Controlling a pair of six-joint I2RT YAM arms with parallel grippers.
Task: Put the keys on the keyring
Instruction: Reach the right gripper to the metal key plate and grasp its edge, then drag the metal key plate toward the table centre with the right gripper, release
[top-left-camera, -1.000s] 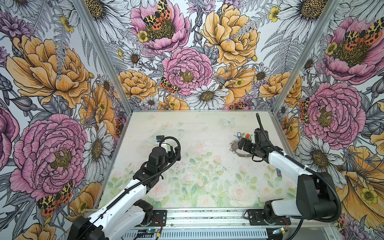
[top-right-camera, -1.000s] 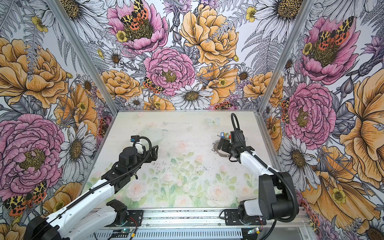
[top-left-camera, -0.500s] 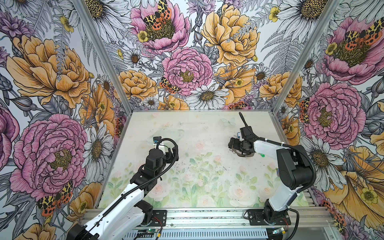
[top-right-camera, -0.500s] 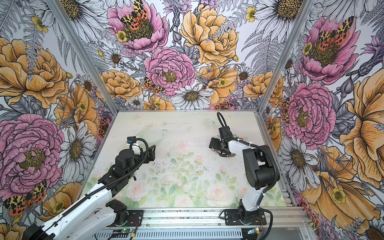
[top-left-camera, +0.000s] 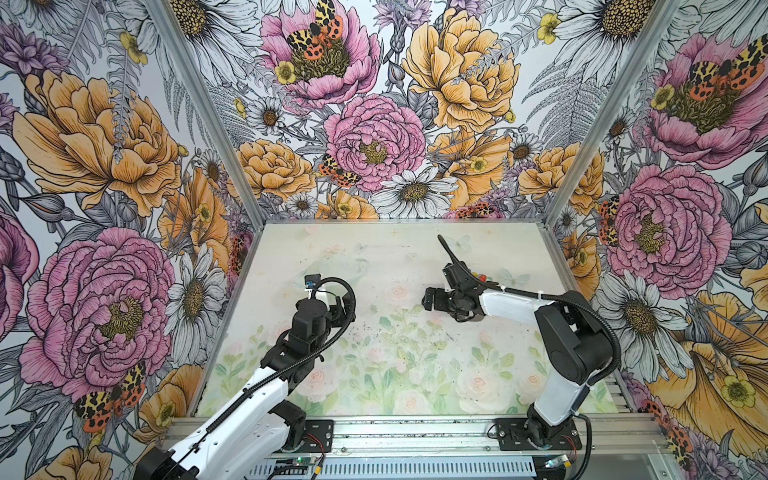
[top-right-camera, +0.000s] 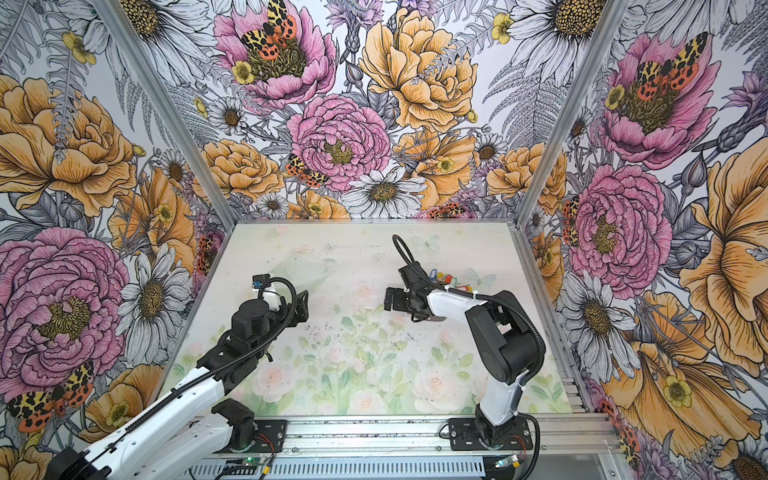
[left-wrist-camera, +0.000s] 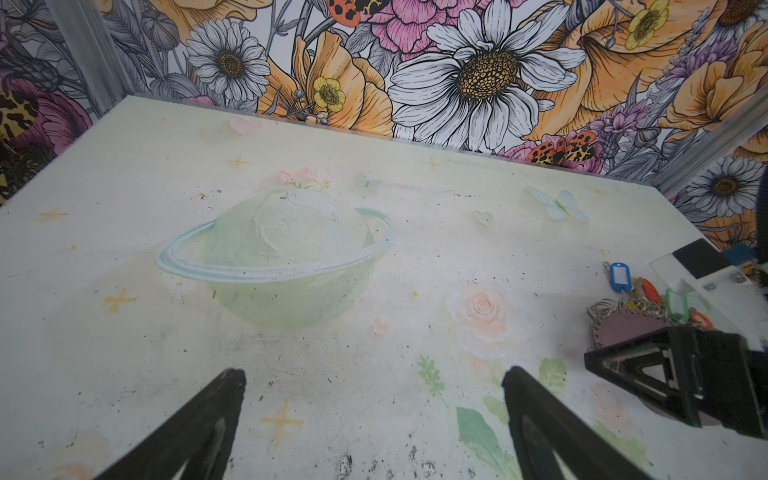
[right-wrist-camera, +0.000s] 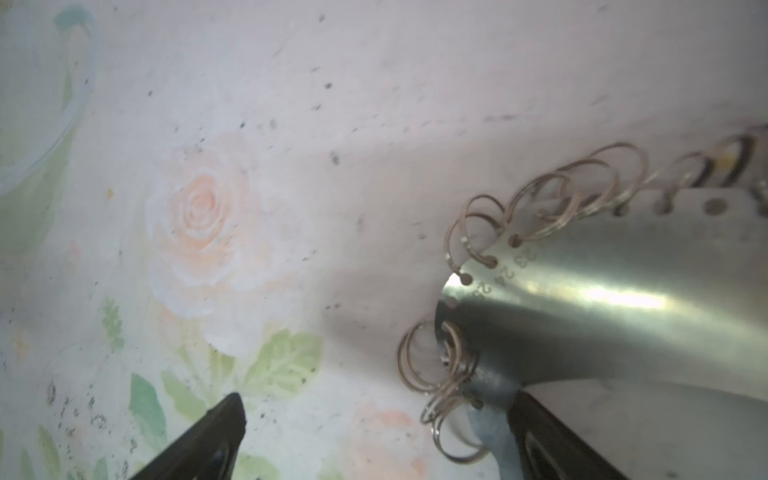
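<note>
The keyring sits on the tabletop hard by the right hand, off to one side of its gap rather than inside it. That hand is spread wide and holds nothing. The keys cluster just behind its wrist. The right arm reaches low, with the hand pointing toward the middle. The left hand, also wide and empty, hovers well apart, so the right is nearer.

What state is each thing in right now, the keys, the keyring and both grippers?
Left gripper: jaws open, empty.
Right gripper: jaws open, empty.
Keyring: beside one jaw of the right gripper, not clamped.
Keys: bunched beside the keyring; hooked on or loose, unclear.
</note>
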